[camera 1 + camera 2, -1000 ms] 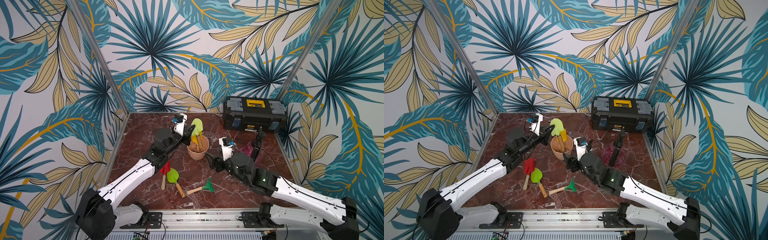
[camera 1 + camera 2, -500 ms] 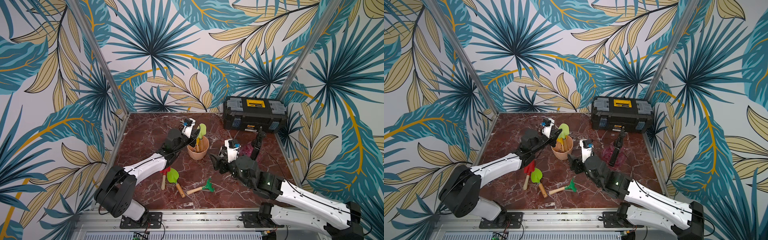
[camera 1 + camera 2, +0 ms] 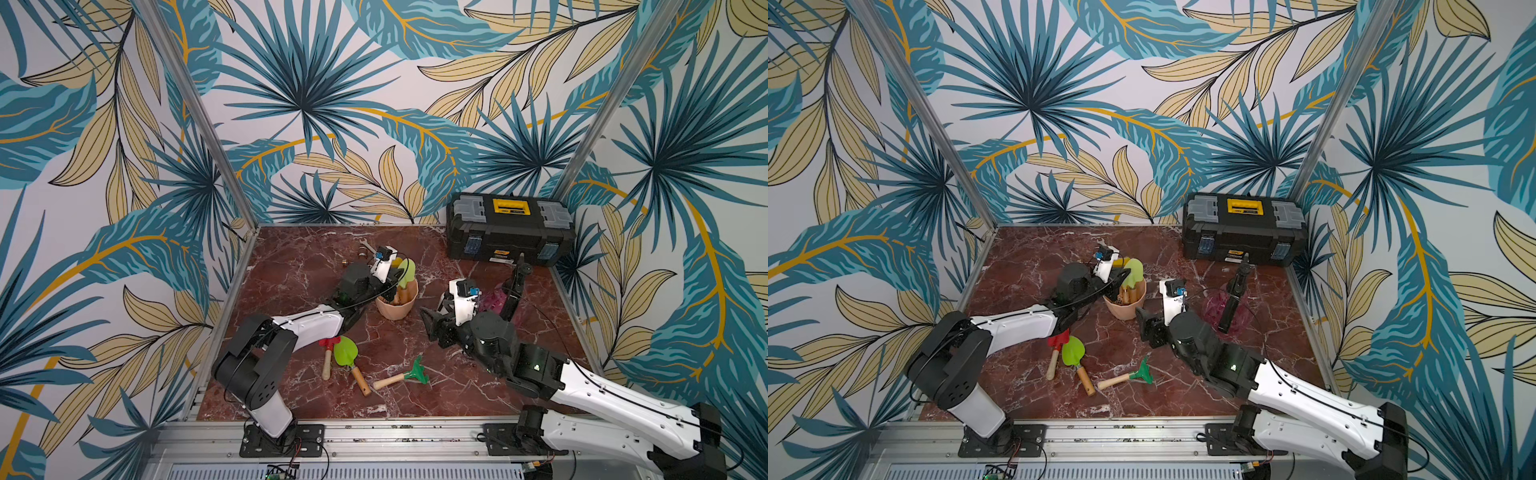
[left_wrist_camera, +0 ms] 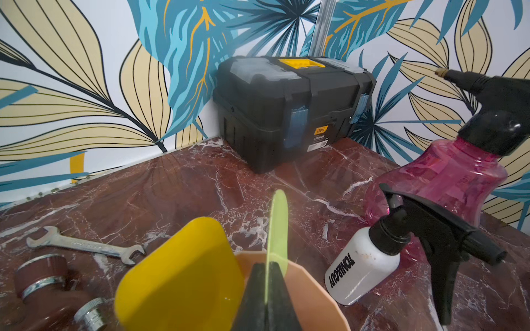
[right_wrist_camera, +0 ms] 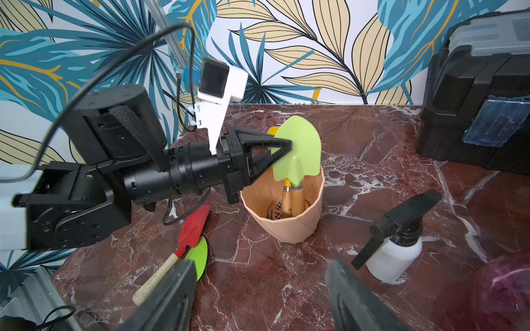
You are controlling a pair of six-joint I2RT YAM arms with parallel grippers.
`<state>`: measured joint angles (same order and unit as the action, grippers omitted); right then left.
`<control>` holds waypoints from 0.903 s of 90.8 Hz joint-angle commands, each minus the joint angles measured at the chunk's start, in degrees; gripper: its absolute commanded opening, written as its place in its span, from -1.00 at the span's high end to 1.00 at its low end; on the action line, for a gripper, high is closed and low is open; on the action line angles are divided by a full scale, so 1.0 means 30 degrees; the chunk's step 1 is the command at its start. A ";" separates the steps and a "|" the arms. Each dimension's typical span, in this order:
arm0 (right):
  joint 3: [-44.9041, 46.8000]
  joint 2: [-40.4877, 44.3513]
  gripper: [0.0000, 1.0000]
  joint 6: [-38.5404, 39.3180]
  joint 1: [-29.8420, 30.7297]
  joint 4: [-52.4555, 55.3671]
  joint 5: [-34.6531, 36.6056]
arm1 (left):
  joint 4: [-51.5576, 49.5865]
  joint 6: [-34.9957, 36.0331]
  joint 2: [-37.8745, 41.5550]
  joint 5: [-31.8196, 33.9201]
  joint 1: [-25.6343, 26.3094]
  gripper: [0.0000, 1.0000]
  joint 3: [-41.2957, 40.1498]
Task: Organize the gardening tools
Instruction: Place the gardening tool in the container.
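Observation:
My left gripper (image 4: 266, 266) is shut on the blade of a green spade (image 5: 301, 149). The spade's wooden handle stands in the peach pot (image 5: 286, 223), beside a yellow spade (image 4: 177, 269). In both top views that gripper (image 3: 397, 276) hangs at the pot's rim (image 3: 1125, 307). My right gripper (image 5: 258, 286) is open and empty, low over bare table in front of the pot. A red spade (image 3: 328, 357), a second green spade (image 3: 345, 353) and a green rake (image 3: 415, 372) lie near the front. The white spray bottle (image 5: 393, 255) and pink sprayer (image 4: 447, 177) stand right of the pot.
A black-and-yellow toolbox (image 3: 509, 232) stands shut in the back right corner. A metal wrench (image 4: 83, 245) and fittings (image 4: 40, 275) lie behind the pot at the back left. Patterned walls enclose the marble table (image 3: 291, 270) on three sides.
My left gripper has come down and forward with the green spade, so its handle now stands in the pot. The right gripper has shifted slightly and stays open.

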<state>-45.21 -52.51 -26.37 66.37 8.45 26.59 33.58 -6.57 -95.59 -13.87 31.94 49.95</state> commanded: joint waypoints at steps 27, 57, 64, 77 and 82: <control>0.0069 -0.0368 -0.57 0.0508 0.0018 0.0043 0.0178 | -0.0065 0.0256 -0.0279 -0.0134 0.0148 0.58 0.0454; -0.1058 -0.1874 -0.68 0.1418 0.0024 0.1494 -0.1885 | -0.2420 0.0364 0.1501 0.0615 0.0135 0.30 0.1315; -0.1183 -0.2298 -0.68 0.1709 0.0026 0.1826 -0.3020 | -0.3186 0.0499 0.2193 0.0871 0.0133 0.28 0.1555; -0.1473 -0.3813 -0.66 0.1988 0.0026 0.2306 -0.5843 | -0.4973 0.0871 0.3530 0.1591 0.0139 0.25 0.2061; -0.1666 -0.4562 -0.66 0.2087 -0.0004 0.2378 -0.7043 | -0.5634 0.0988 0.4069 0.1947 0.0107 0.24 0.2201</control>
<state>-48.51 -62.26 -21.82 66.37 12.99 15.18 22.11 -5.15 -86.98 -10.68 32.21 54.24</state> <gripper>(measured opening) 0.831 0.377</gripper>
